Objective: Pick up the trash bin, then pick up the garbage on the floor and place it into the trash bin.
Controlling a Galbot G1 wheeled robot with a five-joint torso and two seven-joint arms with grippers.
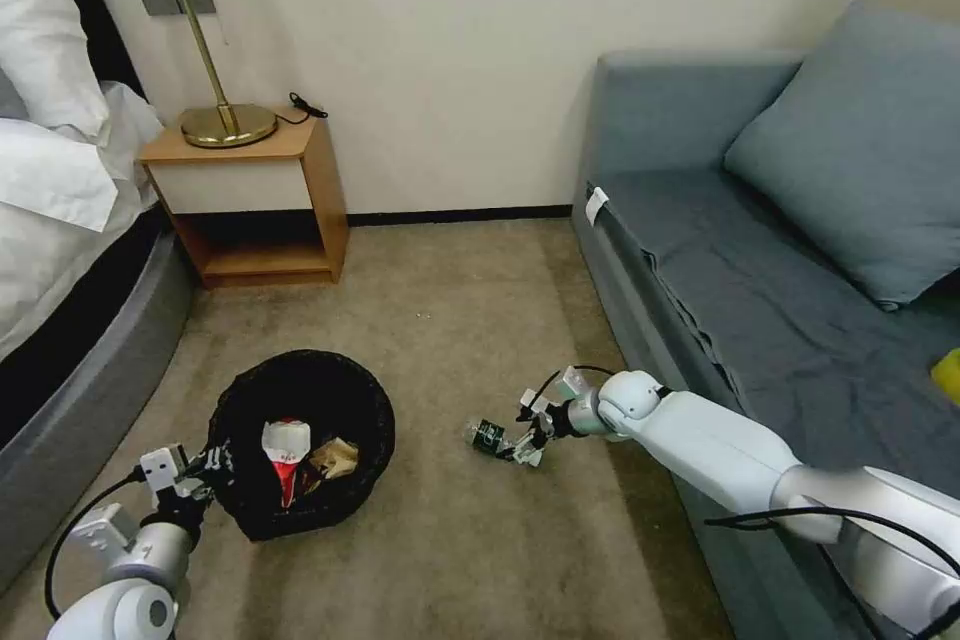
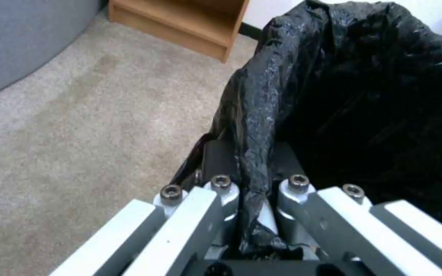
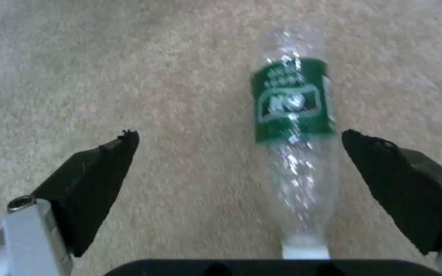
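Beige carpet [image 1: 470,320] is holding the clear green-labelled bottle [image 3: 295,153], lying below my right gripper's [image 3: 239,153] spread fingers; my left gripper [image 2: 254,191] is pinching the trash bin's [image 1: 300,440] rim.

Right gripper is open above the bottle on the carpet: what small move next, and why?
Probably move the open right gripper down and over to the bottle. The bottle lies on the carpet below its open fingers, nearer one finger. The left gripper holds the trash bin by its rim.
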